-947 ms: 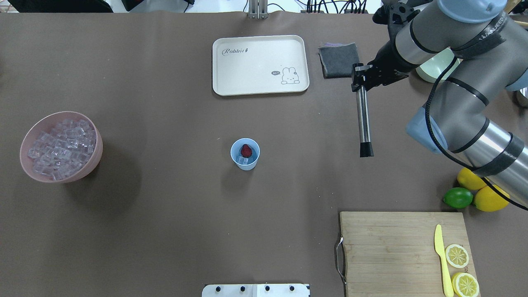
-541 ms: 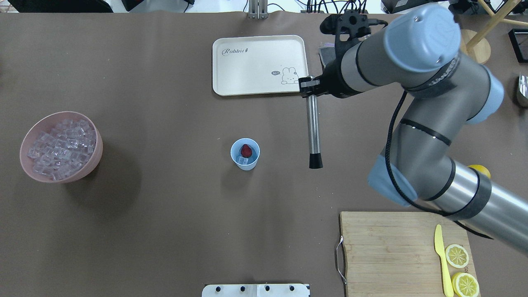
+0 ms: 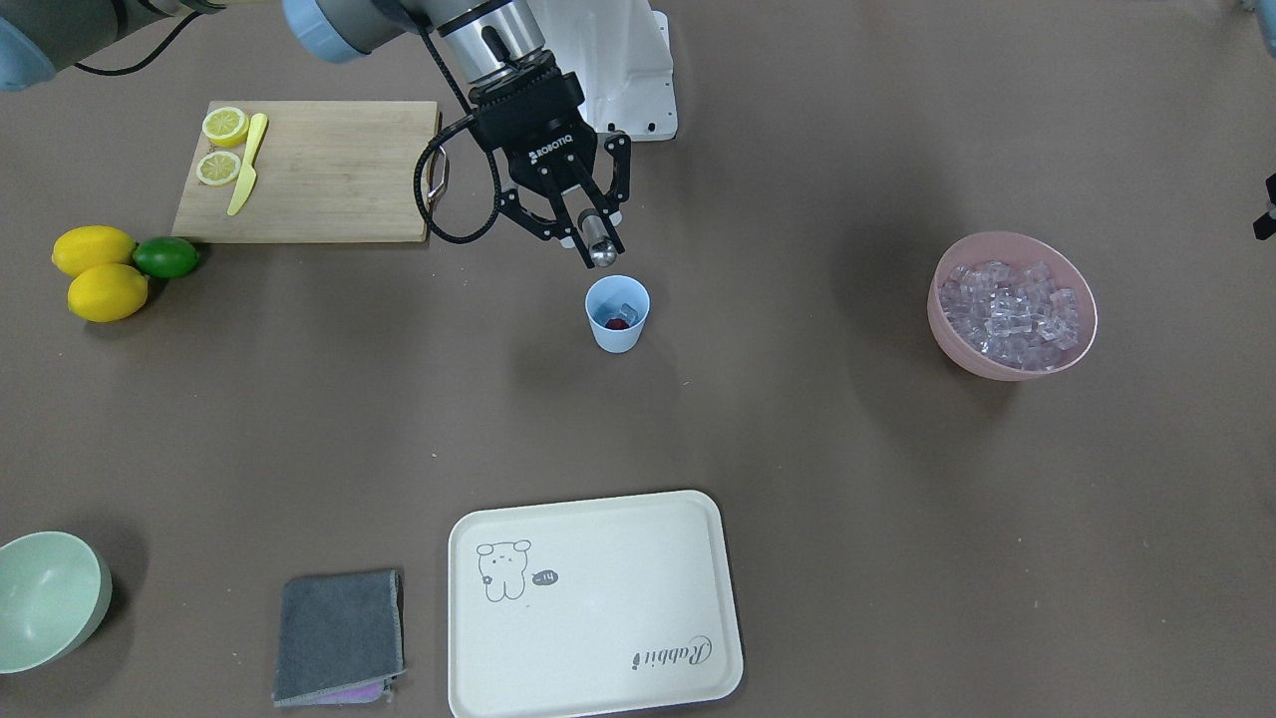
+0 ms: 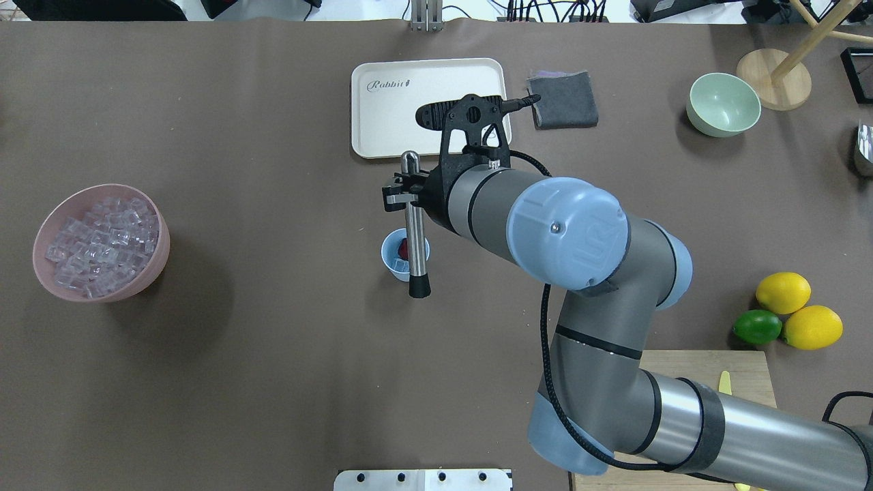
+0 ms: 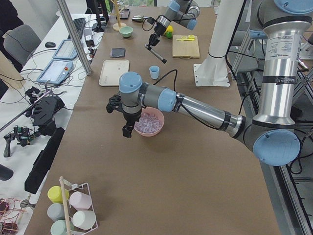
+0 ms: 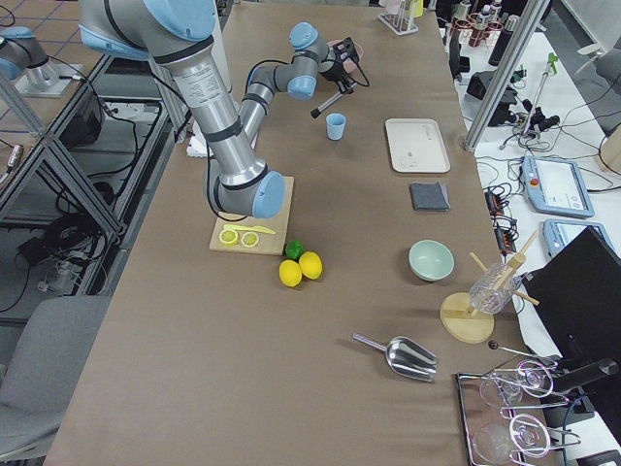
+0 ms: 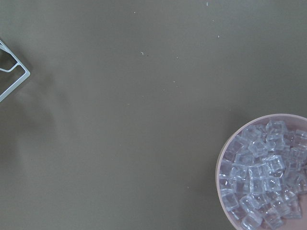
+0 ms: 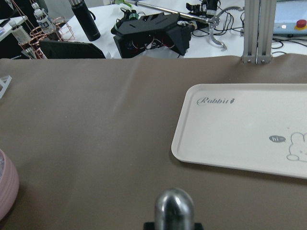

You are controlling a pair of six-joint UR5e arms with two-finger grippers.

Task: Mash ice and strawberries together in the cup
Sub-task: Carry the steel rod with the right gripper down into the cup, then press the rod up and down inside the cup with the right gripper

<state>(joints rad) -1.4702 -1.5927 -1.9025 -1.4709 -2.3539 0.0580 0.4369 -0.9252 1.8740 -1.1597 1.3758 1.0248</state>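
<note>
- Right gripper [image 3: 594,239] grips the muddler [image 4: 413,232], which is tilted with its black tip lowest.
- Cup [image 3: 618,341] stands mid-table with the strawberry [image 3: 618,324] and ice [image 3: 626,308] inside. It is just beside and below the gripper, and the tip is not yet in.
- We judge: bring the muddler upright, centre the tip over the mouth, and press straight down so the cup doesn't tip.
- Left gripper [image 5: 126,131]: empty; we cannot tell whether it is open or closed.
</note>
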